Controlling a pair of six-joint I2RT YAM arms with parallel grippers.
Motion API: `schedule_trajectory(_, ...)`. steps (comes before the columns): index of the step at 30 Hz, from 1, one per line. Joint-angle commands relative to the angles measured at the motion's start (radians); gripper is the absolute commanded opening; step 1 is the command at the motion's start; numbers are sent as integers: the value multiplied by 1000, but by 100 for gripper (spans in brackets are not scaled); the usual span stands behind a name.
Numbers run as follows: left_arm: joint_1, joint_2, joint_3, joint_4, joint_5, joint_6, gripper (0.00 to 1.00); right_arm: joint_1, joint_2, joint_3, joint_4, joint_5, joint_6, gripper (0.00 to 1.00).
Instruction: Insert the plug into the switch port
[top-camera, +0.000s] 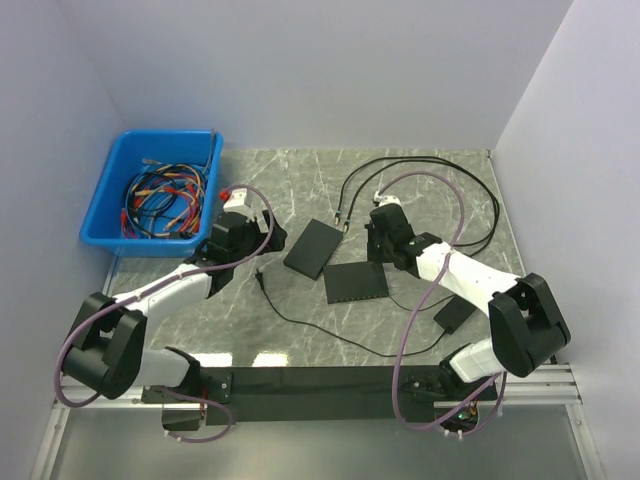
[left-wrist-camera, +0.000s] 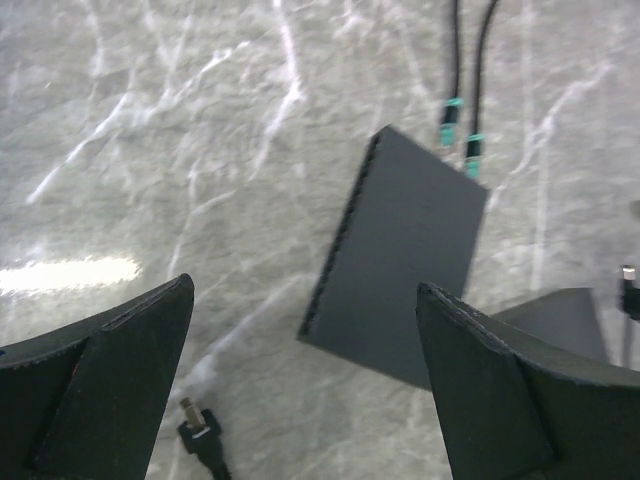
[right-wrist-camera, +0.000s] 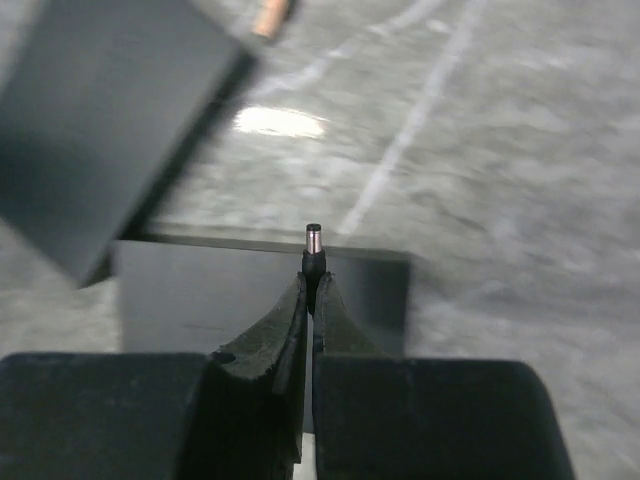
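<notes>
My right gripper (top-camera: 378, 248) is shut on a small black barrel plug (right-wrist-camera: 313, 245) whose metal tip sticks out past the fingertips (right-wrist-camera: 292, 300). The plug hovers over the far edge of a flat black switch box (right-wrist-camera: 200, 295), which lies at mid-table (top-camera: 356, 282). A second black switch box (top-camera: 314, 248) lies tilted just to its left and also shows in the left wrist view (left-wrist-camera: 405, 260). My left gripper (top-camera: 262, 232) is open and empty above the table, left of that box (left-wrist-camera: 305, 300). A row of ports is visible along the near edge of the mid-table box.
A loose black cable end (left-wrist-camera: 197, 425) lies below the left gripper. Two teal-collared cables (left-wrist-camera: 455, 115) reach the tilted box's far edge. A blue bin (top-camera: 152, 195) of coloured cables stands at the back left. A small black adapter (top-camera: 455, 314) lies at the right. Black cables loop at the back.
</notes>
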Motion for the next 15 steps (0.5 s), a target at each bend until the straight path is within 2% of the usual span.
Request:
schedule_trajectory(1, 1, -49, 61, -3, 52, -20, 99, 6, -7, 37, -12, 217, 22, 0)
schedule_trajectory(3, 1, -58, 60, -17, 46, -13, 99, 3, 10, 45, -68, 346, 54, 0)
schedule_trajectory(7, 1, -75, 37, -17, 15, -1, 99, -7, 13, 19, -78, 409, 126, 0)
schedule_trajectory(15, 2, -80, -3, -4, 0, -4, 99, -10, 205, 92, -144, 426, 186, 0)
